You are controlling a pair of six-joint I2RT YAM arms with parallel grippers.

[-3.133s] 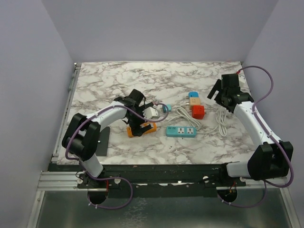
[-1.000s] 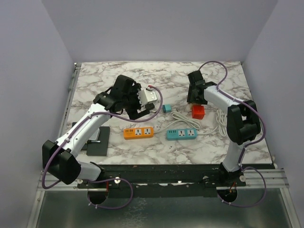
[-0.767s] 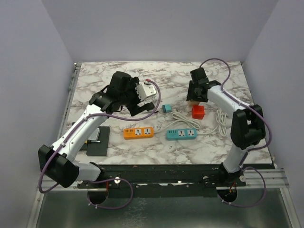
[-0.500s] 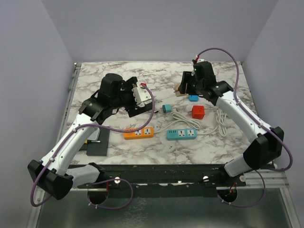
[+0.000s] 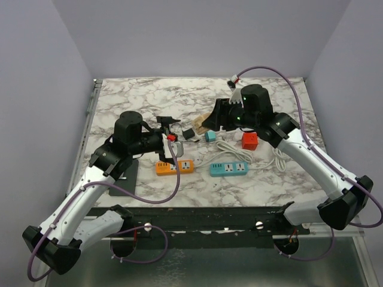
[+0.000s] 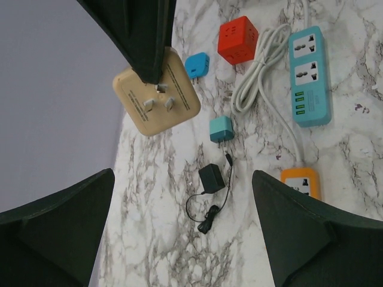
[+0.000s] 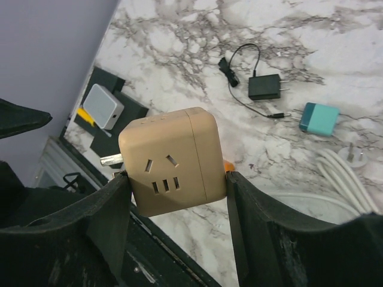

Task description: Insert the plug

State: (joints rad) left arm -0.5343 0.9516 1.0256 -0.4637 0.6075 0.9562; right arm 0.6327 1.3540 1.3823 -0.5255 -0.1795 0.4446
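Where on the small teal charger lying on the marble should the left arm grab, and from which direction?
Grip the teal charger by its boxy body, across the two flat side faces, coming straight down with the open left pincer. It lies flat with its prongs sticking out of one end, which should probably stay free for insertion.

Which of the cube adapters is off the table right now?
The tan cube, clamped in the right end effector above the table. The red cube and the small blue adapter lie on it.
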